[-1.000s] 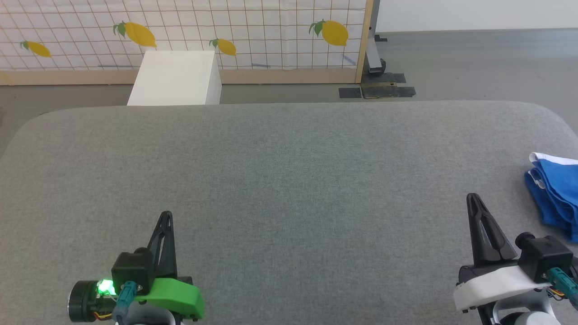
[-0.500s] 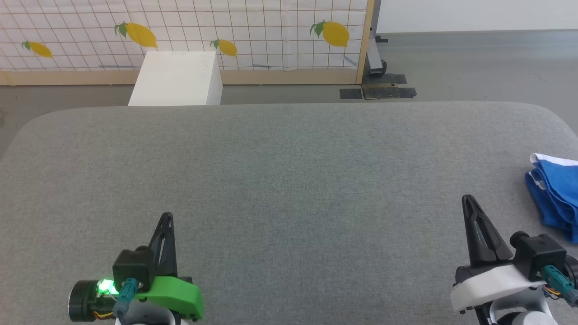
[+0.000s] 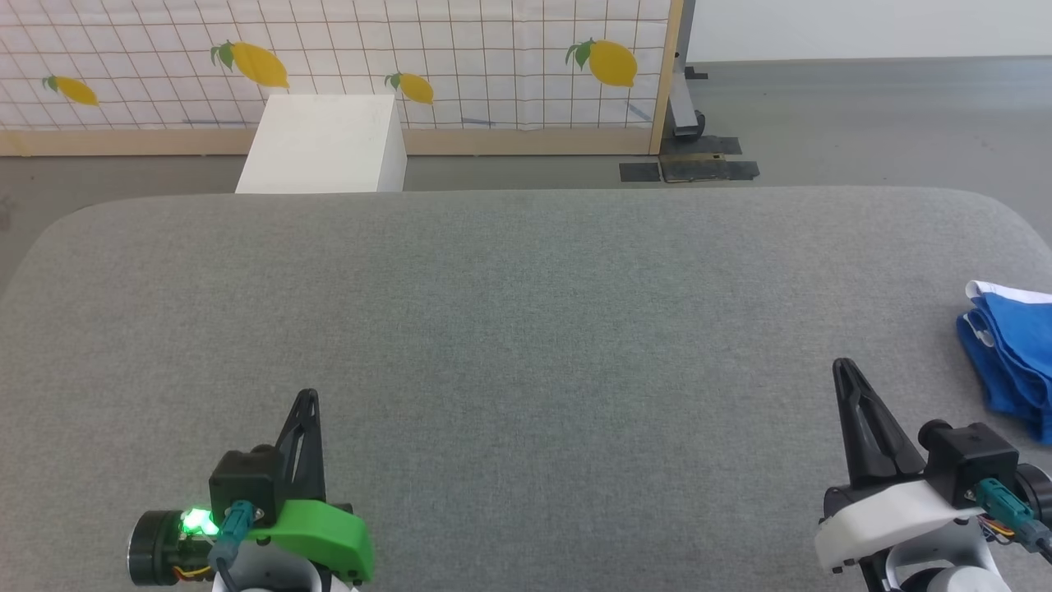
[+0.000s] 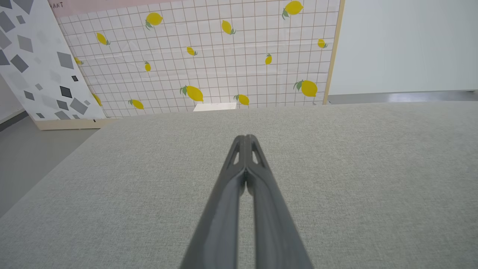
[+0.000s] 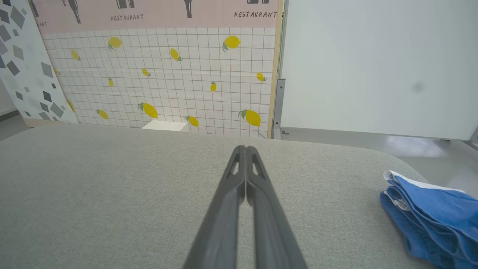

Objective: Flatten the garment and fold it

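Grey woven fabric covered the bench (image 3: 526, 329), which took up most of the head view; we judged its broad flat top well suited to spreading cloth. Behind it, along the top of the frame, stood the lemon-print partition (image 3: 329, 57), with a white box (image 3: 325, 144) on the floor at its foot. The garment (image 3: 1009, 353) lay bunched in soft blue folds at the right edge of the frame, cut off by it, with white trim at its upper corner. We judged it not yet flattened. Our right gripper (image 3: 840, 366) sat at the lower right, near the garment but apart from it, fingers pressed together and holding nothing. Our left gripper (image 3: 306, 397), at the lower left, was likewise closed and empty, well apart from the cloth. Both pointed up the frame, probably parked at rest.
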{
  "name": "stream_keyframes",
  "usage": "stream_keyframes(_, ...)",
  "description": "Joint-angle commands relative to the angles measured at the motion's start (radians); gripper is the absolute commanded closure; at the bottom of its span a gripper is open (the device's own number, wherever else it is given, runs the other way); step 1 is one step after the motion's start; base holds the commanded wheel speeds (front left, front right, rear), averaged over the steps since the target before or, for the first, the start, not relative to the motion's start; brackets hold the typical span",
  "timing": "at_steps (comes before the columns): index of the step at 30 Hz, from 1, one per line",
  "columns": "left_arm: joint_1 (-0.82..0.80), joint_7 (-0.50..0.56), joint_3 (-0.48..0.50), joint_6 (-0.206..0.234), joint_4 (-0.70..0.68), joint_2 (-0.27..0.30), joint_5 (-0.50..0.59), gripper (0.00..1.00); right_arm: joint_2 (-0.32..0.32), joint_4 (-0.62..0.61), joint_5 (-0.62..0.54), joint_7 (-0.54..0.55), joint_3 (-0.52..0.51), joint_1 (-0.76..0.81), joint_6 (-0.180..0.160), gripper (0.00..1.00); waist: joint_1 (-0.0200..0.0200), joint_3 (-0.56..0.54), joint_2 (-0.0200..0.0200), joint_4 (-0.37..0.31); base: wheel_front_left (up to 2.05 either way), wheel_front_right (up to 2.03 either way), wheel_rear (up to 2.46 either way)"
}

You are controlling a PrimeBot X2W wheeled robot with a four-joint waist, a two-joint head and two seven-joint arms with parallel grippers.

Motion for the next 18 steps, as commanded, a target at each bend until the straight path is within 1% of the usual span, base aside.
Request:
stream_keyframes(1, -0.017, 0.004, 0.006, -0.003, -0.006, -0.002, 0.008, 1.00, 0.001, 0.004, -0.013, 0.008, 0.004, -0.019, -0.001, 1.00, 0.0000, 0.000, 0.0000, 0.000, 0.00, 0.00, 0.00)
stream_keyframes(18, -0.022, 0.039, 0.016, -0.011, -0.009, -0.009, 0.016, 1.00, 0.002, 0.008, -0.025, 0.035, 0.014, -0.026, -0.001, 1.00, 0.0000, -0.002, 0.0000, 0.003, 0.00, 0.00, 0.00)
